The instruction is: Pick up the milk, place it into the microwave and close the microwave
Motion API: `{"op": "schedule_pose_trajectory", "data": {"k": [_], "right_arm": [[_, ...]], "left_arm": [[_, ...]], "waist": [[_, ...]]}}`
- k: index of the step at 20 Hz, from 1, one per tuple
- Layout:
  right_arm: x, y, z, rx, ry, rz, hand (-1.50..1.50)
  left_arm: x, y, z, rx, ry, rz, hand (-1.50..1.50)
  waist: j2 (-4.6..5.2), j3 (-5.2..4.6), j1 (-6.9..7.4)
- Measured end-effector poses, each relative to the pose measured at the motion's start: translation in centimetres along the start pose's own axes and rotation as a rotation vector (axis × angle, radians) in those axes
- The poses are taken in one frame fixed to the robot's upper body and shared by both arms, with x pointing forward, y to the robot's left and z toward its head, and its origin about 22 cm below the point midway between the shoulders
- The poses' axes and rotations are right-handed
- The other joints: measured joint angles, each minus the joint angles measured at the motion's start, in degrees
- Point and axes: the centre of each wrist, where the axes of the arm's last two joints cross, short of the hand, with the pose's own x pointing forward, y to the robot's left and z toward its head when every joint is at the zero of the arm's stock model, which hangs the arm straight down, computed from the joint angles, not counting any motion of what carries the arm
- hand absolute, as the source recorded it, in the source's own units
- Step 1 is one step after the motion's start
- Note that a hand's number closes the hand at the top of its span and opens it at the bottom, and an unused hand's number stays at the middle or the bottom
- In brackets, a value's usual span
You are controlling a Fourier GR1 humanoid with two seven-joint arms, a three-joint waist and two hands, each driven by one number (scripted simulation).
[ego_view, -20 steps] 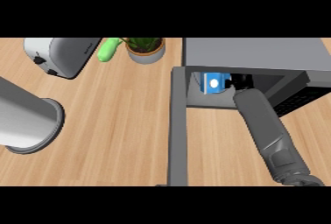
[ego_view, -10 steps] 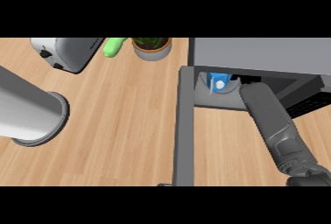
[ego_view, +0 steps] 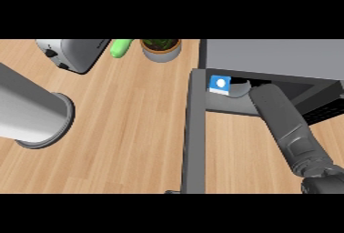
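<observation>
At the far right the microwave [ego_view: 269,54] stands with its door [ego_view: 193,136] swung open toward the near side; the right forearm [ego_view: 285,123] reaches inside, its hand hidden, so whether it grips the milk [ego_view: 220,84] I cannot tell. The carton sits inside, at the cavity's left. Placing looks nearly done; next, withdraw and swing the door closed

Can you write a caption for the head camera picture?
Right forearm reaches into the open microwave beside the milk.

1 head view, looking steeply down, close over the wooden counter [ego_view: 134,127] and microwave [ego_view: 269,57].
</observation>
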Motion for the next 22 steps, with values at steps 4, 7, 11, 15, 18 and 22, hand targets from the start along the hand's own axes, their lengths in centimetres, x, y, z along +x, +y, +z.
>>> {"op": "schedule_pose_trajectory", "data": {"k": [4,7,11,15,18,22], "right_arm": [[-0.2,0.6,0.6,0.030,-0.006,-0.059,-1.50],[-0.5,0.6,0.8,0.057,-0.017,-0.120,-1.50],[-1.2,1.0,1.7,0.084,-0.030,-0.199,-1.50],[-1.6,1.2,2.2,0.102,-0.046,-0.285,-1.50],[-1.9,1.6,2.8,0.126,-0.052,-0.344,-1.50],[-2.5,2.3,4.1,0.152,-0.053,-0.408,-1.50]], "left_arm": [[-0.5,-0.4,-0.5,-0.030,0.004,0.003,-1.50],[-0.8,-1.0,-0.7,-0.042,0.002,0.012,-1.50],[-1.2,-1.6,-0.6,-0.058,0.010,0.033,-1.50],[-0.9,-3.1,-0.7,-0.091,0.014,0.048,-1.50],[-1.2,-3.7,-1.1,-0.115,0.016,0.051,-1.50],[-0.8,-5.2,-1.4,-0.149,0.014,0.056,-1.50]], "waist": [[-0.08,0.02,-0.25],[-0.37,0.02,-0.68],[-0.81,-0.02,-1.47],[-1.30,-0.04,-2.34],[-1.66,-0.09,-3.17],[-2.15,-0.13,-4.12]]}}
